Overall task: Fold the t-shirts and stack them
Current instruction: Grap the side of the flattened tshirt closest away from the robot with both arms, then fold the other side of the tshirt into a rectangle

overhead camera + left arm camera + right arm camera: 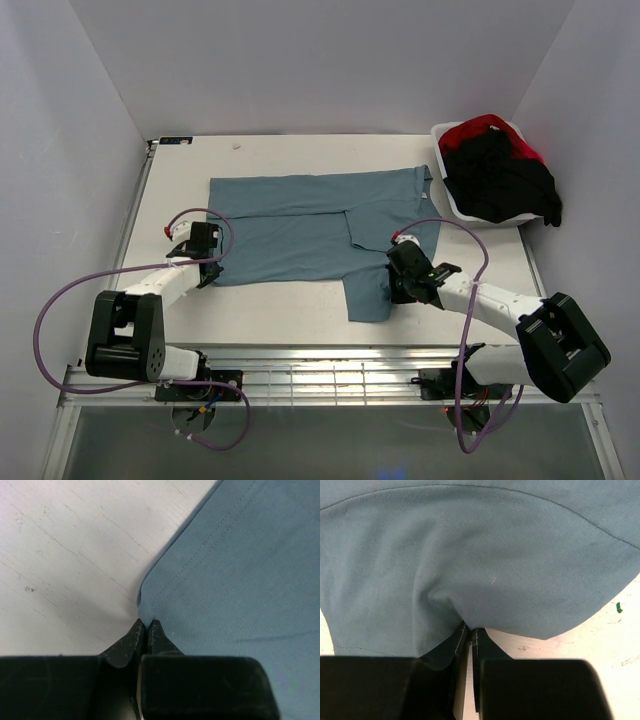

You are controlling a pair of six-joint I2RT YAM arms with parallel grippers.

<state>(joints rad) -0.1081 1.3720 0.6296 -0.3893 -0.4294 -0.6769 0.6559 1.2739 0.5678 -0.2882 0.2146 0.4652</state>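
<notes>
A dusty teal-blue t-shirt (300, 225) lies spread on the white table, partly folded, with one sleeve hanging toward the front edge. My left gripper (211, 272) is shut on the shirt's near-left hem corner; the left wrist view shows the corner (150, 607) pinched between the fingertips (146, 626). My right gripper (398, 285) is shut on the shirt's near-right edge; the right wrist view shows the fabric (485, 570) bunched up into the closed fingertips (469, 630). Black and red t-shirts (500, 172) are heaped in the tub at the back right.
A white plastic tub (455, 205) stands at the table's back right corner. Purple cables loop from both arms. A metal rail (330, 375) runs along the table's front edge. White walls enclose the table.
</notes>
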